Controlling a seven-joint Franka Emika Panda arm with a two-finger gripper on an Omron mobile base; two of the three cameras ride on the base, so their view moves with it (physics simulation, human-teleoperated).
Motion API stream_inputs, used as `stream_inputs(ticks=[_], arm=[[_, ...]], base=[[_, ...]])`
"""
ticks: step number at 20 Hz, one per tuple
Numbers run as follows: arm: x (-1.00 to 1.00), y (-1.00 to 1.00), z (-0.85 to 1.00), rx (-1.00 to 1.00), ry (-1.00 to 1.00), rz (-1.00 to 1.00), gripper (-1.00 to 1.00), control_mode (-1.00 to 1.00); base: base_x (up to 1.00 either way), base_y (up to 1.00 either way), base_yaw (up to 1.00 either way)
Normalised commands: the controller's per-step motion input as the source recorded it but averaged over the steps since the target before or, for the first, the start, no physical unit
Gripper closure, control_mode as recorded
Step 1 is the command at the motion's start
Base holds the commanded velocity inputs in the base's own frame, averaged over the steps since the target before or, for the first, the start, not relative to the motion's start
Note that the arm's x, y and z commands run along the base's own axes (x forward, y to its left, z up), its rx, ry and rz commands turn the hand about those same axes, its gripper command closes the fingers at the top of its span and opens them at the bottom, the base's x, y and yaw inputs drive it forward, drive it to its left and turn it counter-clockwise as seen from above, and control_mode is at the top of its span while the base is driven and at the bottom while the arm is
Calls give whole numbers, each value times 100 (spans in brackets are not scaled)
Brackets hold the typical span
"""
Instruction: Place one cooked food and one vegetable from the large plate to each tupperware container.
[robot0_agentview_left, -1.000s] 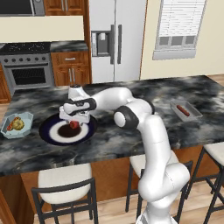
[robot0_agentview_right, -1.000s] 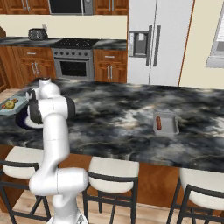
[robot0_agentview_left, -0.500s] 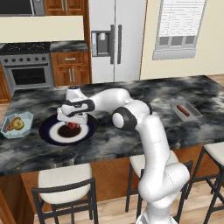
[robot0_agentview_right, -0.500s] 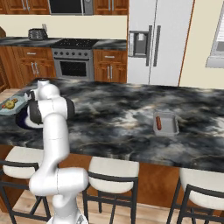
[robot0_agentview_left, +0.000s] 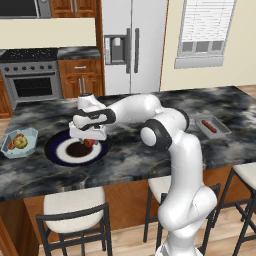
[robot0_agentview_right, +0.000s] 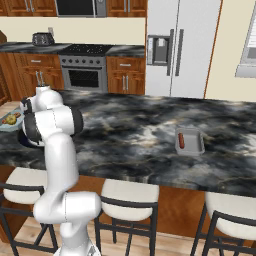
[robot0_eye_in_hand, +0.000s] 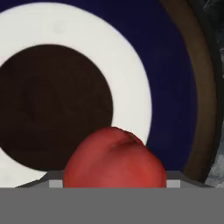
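Observation:
The large plate (robot0_agentview_left: 59, 151), with its navy rim, white ring and dark centre, lies on the island counter's left part. My gripper (robot0_agentview_left: 88, 140) points down over the plate's right half, shut on a round red vegetable (robot0_agentview_left: 89, 143). In the hand view the red vegetable (robot0_eye_in_hand: 114, 159) sits at the bottom between the jaws, just above the large plate (robot0_eye_in_hand: 131, 83); my fingertips show on either side of it. One tupperware container (robot0_agentview_left: 31, 135) left of the plate holds yellow and red food. The other tupperware container (robot0_agentview_left: 223, 131), far right, holds a sausage (robot0_agentview_left: 209, 126).
The dark marble counter (robot0_agentview_left: 135, 155) has a front edge lined with bar stools (robot0_agentview_left: 75, 220). In the right base view my white arm (robot0_agentview_right: 52, 125) hides the plate, and the far tupperware container (robot0_agentview_right: 200, 145) sits alone. A stove and fridge stand behind.
The jaws have closed from wide open onto the red vegetable on the plate. The arm has hardly moved.

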Motion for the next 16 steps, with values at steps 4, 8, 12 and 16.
stream_inputs(ticks=[4,8,12,16], arm=[[-74,-99,63,0,-8,4,100,-100],[-58,-100,40,0,-14,3,100,-100],[-38,-100,51,0,-14,1,100,-100],[-3,-86,59,0,-6,0,100,-100]], base=[[0,0,0],[0,0,0],[0,0,0],[0,0,0]])
